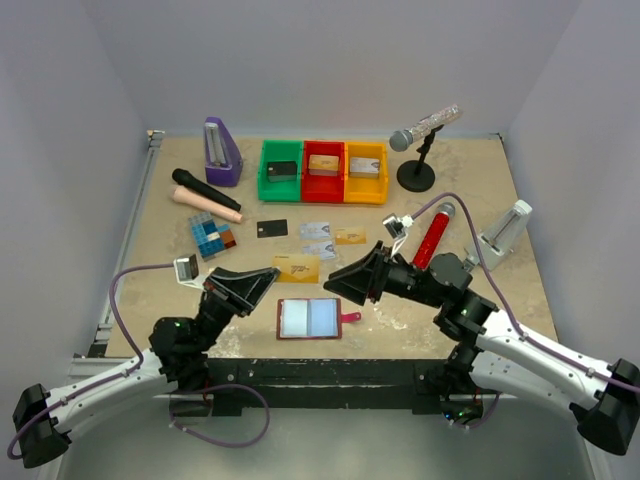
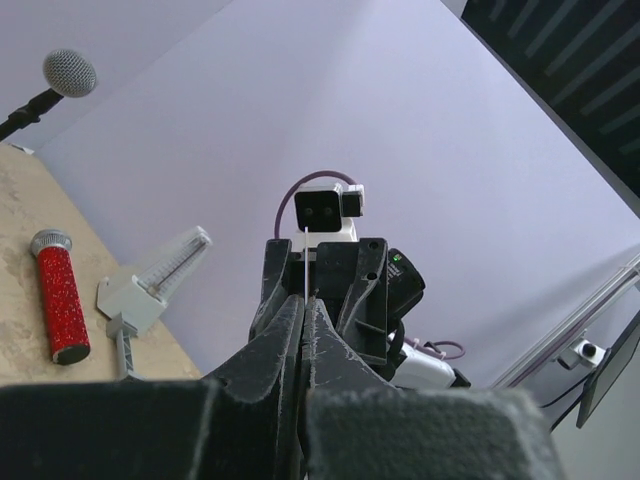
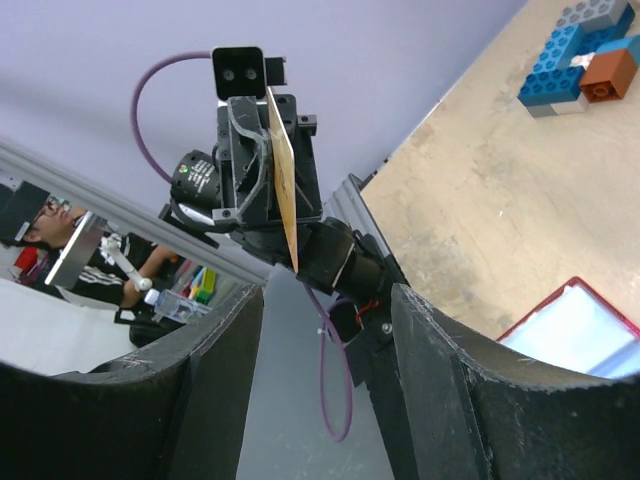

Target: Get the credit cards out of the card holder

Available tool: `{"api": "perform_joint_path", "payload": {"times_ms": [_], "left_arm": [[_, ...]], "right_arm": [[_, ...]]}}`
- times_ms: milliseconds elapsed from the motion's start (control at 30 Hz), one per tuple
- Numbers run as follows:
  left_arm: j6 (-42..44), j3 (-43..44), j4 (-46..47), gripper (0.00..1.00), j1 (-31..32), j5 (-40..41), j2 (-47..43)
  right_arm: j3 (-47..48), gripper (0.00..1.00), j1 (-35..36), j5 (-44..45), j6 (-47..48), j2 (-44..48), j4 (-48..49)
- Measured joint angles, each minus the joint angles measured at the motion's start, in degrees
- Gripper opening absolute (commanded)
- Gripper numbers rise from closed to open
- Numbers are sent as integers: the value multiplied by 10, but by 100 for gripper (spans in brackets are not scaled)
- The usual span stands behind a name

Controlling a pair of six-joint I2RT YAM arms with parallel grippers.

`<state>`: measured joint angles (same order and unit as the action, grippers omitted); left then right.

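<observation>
The dark-red card holder (image 1: 310, 318) lies open at the table's front, its pale bluish pockets up; a corner shows in the right wrist view (image 3: 590, 330). My left gripper (image 1: 268, 282) is shut on a gold-orange credit card (image 1: 297, 267), held high above the table. That card is seen edge-on (image 3: 283, 170) from the right wrist and as a thin line (image 2: 303, 262) from the left wrist. My right gripper (image 1: 335, 283) is open and empty, facing the card. A black card (image 1: 272, 228), two silvery cards (image 1: 314, 230) and another gold one (image 1: 350, 236) lie behind.
Green, red and yellow bins (image 1: 323, 171) with cards stand at the back. A purple metronome (image 1: 221, 152), two microphones (image 1: 205, 200) and toy bricks (image 1: 213, 237) lie left. A stand microphone (image 1: 424, 135), a red microphone (image 1: 433, 235) and a white metronome (image 1: 505, 233) are right.
</observation>
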<state>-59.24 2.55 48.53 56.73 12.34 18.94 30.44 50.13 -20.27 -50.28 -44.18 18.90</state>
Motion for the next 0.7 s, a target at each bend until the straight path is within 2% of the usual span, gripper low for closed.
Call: {"api": "perform_joint_path", "payload": {"times_ms": [400, 500, 700], "left_arm": [[-4, 0, 3, 0, 0, -1, 9], [-6, 0, 2, 0, 0, -1, 9], [-13, 0, -2, 0, 0, -2, 11]], "right_arm": [[10, 52, 0, -17, -5, -58, 33], [21, 42, 0, -21, -5, -68, 35], [34, 10, 0, -35, -7, -84, 57]]}}
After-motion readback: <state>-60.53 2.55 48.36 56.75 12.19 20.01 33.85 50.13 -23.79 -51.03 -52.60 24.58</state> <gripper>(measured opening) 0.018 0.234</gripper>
